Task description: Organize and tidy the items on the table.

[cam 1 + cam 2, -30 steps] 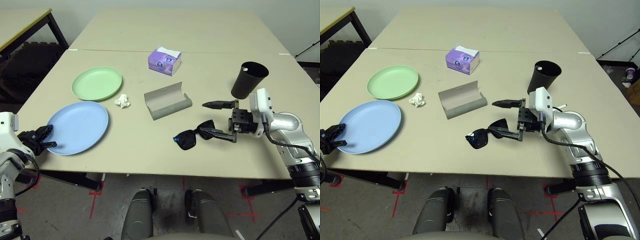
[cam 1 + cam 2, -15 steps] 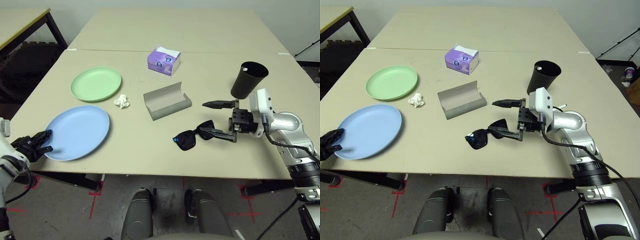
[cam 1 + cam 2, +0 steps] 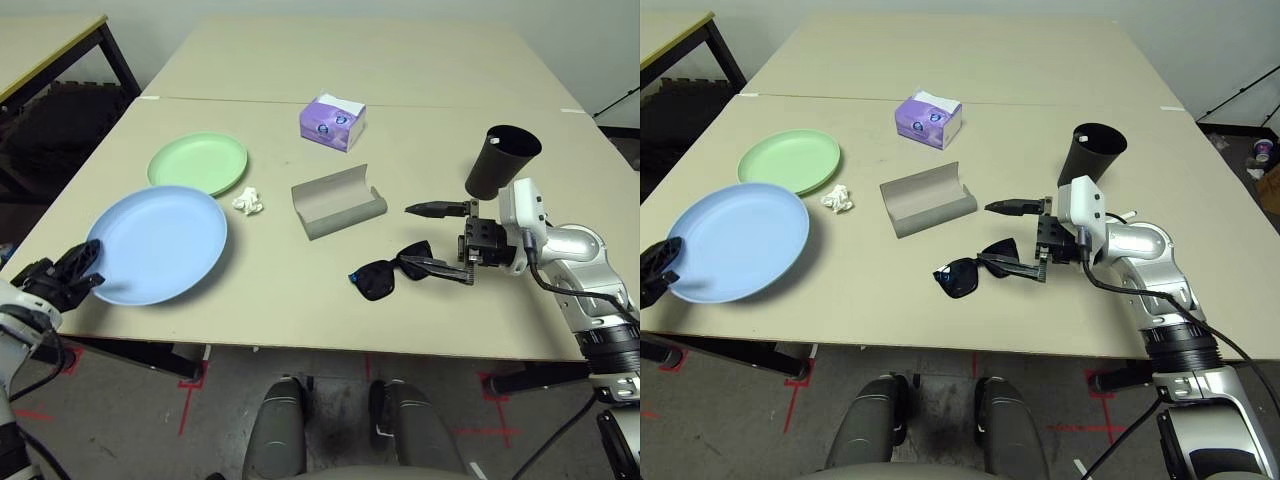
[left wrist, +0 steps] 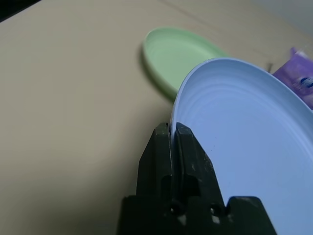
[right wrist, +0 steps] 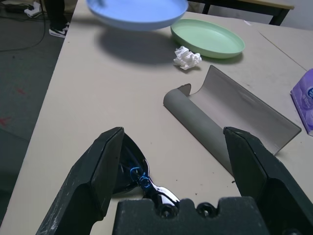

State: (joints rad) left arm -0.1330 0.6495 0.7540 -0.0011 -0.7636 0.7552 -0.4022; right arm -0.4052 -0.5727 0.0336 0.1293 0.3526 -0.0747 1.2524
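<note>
My left gripper (image 3: 84,276) is shut on the near-left rim of the blue plate (image 3: 157,245), which hangs tilted just above the table (image 3: 250,310). The wrist view shows the fingers (image 4: 159,147) pinching the plate's edge (image 4: 172,122). Beyond it lie the green plate (image 3: 198,163) and the crumpled tissue (image 3: 247,202). The grey glasses case (image 3: 338,200) lies open in the middle. My right gripper (image 3: 422,238) stands open, one finger above the black sunglasses (image 3: 388,278). The black cup (image 3: 500,160) stands just behind it.
A purple tissue box (image 3: 332,122) sits beyond the case near the seam (image 3: 450,105). A yellow-edged, black-framed table (image 3: 50,50) stands at the far left. The front table edge runs just under the blue plate and the sunglasses.
My left gripper has raised the blue plate off the table and carried it a little further from me, toward the green plate. The right arm and the sunglasses have stayed put.
</note>
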